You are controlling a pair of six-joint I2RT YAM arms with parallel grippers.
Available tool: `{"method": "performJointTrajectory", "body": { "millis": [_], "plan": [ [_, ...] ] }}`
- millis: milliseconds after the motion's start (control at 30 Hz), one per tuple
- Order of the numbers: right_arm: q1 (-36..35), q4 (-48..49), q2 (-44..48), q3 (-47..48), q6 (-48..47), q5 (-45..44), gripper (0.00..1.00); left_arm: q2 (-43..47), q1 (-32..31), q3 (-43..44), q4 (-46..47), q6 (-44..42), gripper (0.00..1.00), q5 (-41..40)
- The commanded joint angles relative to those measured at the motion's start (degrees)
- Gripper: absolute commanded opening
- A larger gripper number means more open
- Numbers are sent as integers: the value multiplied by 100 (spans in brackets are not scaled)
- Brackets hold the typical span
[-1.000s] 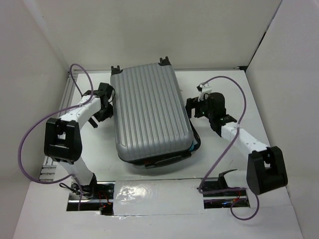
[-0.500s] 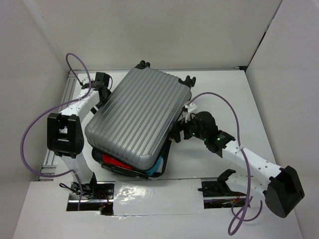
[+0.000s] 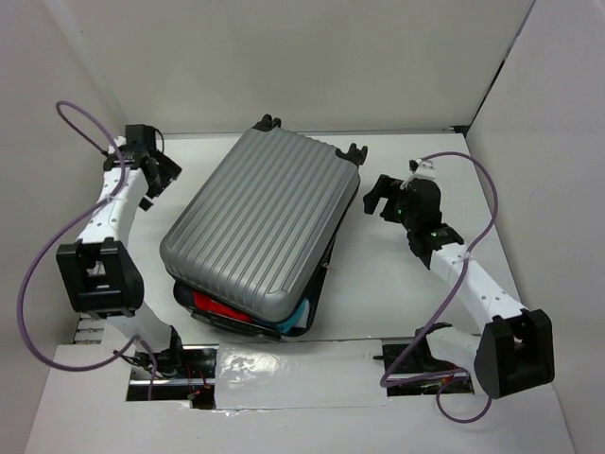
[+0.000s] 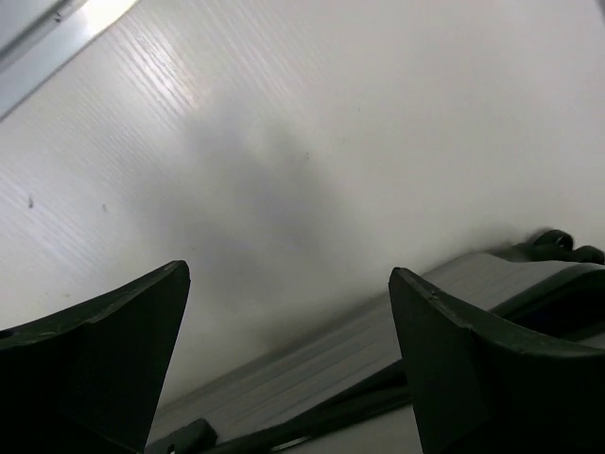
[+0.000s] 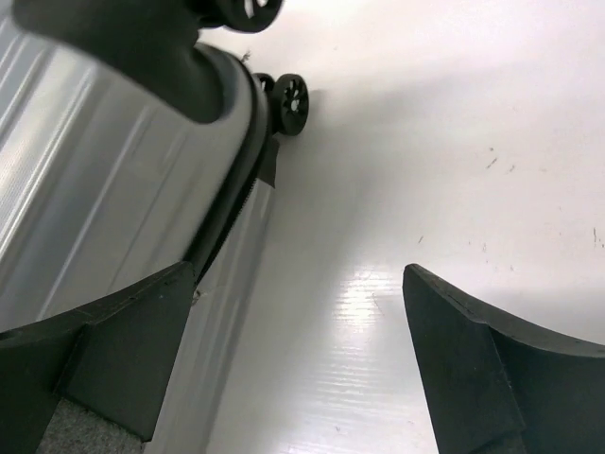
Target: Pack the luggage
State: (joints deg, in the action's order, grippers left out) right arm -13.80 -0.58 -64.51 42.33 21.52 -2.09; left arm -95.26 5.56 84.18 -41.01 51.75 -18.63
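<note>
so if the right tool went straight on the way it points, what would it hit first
Likely the bare table, just beside the luggage and its wheel; depth is unclear.

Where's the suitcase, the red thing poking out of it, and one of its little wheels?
luggage (image 3: 260, 222): overhead view, middle of its ribbed silver lid.
red thing (image 3: 218, 308): overhead view, the strip showing under the lid's near edge.
wheel (image 5: 289, 102): right wrist view, the hub of the black wheel.

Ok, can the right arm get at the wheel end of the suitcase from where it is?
Probably yes. The right gripper is open just beside the suitcase, close to a wheel, and the right wrist view shows nothing between them.
</note>
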Motion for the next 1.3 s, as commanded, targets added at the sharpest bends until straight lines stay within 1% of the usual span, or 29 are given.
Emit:
{"method": "performJointTrajectory", "body": {
  "millis": [0, 100, 133, 167, 200, 233, 267, 367, 433, 467, 533, 600, 633, 667, 733, 767, 833, 900, 933, 967, 1067, 1167, 1200, 1267],
  "plan": [
    [193, 462, -44, 223, 353, 226, 98, 648, 77, 230, -398, -165, 100, 114],
    [334, 462, -158, 285, 423, 331, 98, 1096, 77, -365, -451, -60, 100, 299],
    [421, 532, -210, 285, 476, 427, 98, 1463, 77, -594, -451, -7, 100, 395],
    [422, 611, -211, 285, 537, 602, 98, 1667, 24, -1048, -451, 80, 100, 465],
    [422, 681, -211, 285, 538, 726, 98, 1869, 24, -1270, -503, 81, 100, 466],
    [422, 743, -211, 215, 538, 832, 98, 2271, -124, -1473, -504, 81, 100, 466],
    [422, 743, -211, 215, 538, 885, 98, 2458, -178, -1779, -504, 81, 100, 466],
    [422, 743, -360, 215, 538, 1034, 98, 3046, -319, -2194, -697, 195, 100, 248],
    [370, 743, -518, 153, 590, 1228, 98, 3206, -372, -2344, -837, 396, 100, 2],
    [370, 743, -519, 153, 590, 1228, 98, 3259, -372, -2397, -838, 398, 100, 0],
    [370, 603, -580, 153, 590, 1228, 98, 3260, -319, -2398, -890, 511, 100, -61],
    [317, 541, -580, 92, 643, 1176, 98, 3050, -257, -2398, -891, 582, 100, -9],
    [317, 541, -580, 22, 643, 1176, 98, 2979, -197, -2345, -804, 582, 98, 43],
    [265, 541, -632, 21, 643, 1176, 98, 2909, -196, -2293, -803, 582, 85, 96],
    [264, 471, -781, 74, 643, 1176, 98, 2794, -196, -2292, -803, 582, 72, 18],
    [264, 280, -852, 126, 643, 862, 98, 2724, -196, -2292, -803, 582, 68, -52],
    [264, 24, -1054, 398, 845, 466, 98, 2671, -30, -2292, -803, 634, 64, -263],
    [264, -284, -1344, 557, 1090, -60, 97, 2408, 181, -2204, -803, 635, 66, -333],
    [264, -372, -1414, 610, 1204, -238, 95, 2320, 408, -2109, -742, 635, 68, -334],
    [264, -442, -1546, 680, 1301, -353, 95, 2224, 515, -2055, -741, 565, 68, -334],
    [387, -391, -1836, 803, 1302, -179, 94, 1767, 656, -1740, -383, 442, 71, -264],
    [387, -223, -2160, 1014, 1162, 94, 93, 1222, 657, -1563, -39, 152, 71, 69],
    [335, -145, -2258, 1110, 1083, 147, 93, 1081, 657, -1511, 214, -49, 71, 314],
    [247, -91, -2573, 1435, 996, 209, 93, 668, 570, -1431, 453, -121, 71, 474]
  ]
}}
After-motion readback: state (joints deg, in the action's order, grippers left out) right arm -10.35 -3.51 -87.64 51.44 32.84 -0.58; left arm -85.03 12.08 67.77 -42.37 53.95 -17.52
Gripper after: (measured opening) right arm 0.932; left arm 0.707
